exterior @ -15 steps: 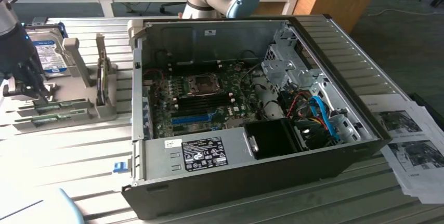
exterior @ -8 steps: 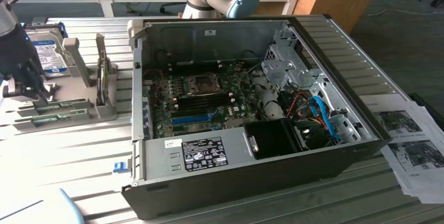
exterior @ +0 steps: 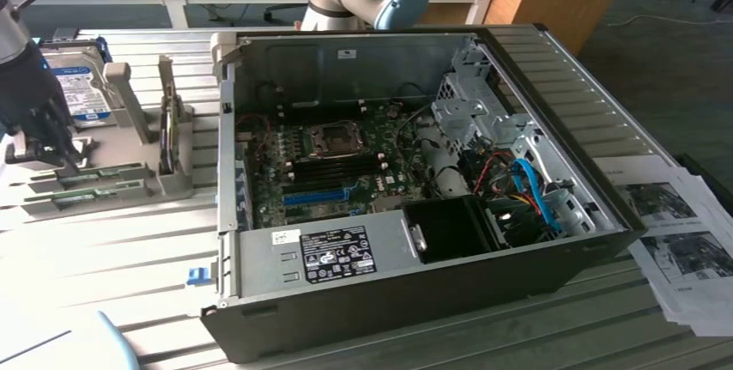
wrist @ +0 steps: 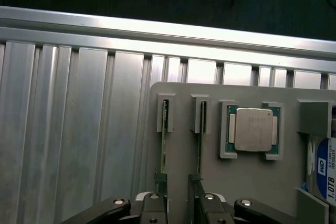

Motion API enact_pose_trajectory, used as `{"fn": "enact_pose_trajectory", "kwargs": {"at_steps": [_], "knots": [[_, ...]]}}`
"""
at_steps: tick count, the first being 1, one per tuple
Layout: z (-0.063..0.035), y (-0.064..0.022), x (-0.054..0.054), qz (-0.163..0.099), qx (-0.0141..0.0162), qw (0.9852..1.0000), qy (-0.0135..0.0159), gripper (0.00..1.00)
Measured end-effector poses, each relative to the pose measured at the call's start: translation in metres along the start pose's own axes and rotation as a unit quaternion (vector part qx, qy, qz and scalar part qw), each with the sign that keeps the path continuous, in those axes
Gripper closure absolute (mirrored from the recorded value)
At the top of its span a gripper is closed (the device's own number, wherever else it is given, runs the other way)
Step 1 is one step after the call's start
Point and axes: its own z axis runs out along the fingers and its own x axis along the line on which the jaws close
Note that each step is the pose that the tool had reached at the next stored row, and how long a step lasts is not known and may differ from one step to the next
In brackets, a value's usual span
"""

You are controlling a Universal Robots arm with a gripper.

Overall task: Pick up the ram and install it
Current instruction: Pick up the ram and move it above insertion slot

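Claw is standing only partly open and pinching nothing. It is hanging over the grey plastic holder tray at the exterior view's left edge, well apart from the big black open computer case filling the middle of that frame.

Two thin green circuit-board sticks are sitting on edge in neighbouring slots of the tray, lying on the ribbed aluminium table: the first ram stick and the second ram stick.

Judging from the wrist view, the main danger is alignment. Each fingertip is seeming to line up with one stick instead of flanking a single stick. A descent from here could be:
- pressing the fingers onto the board edges;
- closing on the bare gap between the sticks;
- tilting one stick in its slot.

The narrow gap is also leaving little room, so a finger could be nudging the neighbouring stick.

The fingers are covering the near ends of both sticks, and how high the claw is hanging above them is not showing. The silver hard drive with its blue-white label is being cut off at the wrist frame's edge. The memory slots inside the case are looking too dark to judge.
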Motion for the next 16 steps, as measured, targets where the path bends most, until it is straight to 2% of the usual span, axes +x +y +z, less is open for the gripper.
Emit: {"fn": "enact_pose_trajectory", "kwargs": {"at_steps": [9,16], "knots": [[0.0075,-0.0001,0.0005,0.0,0.0,1.0,0.0,0.71],[0.0087,-0.0001,0.0005,0.0,0.0,1.0,0.0,0.71]]}}
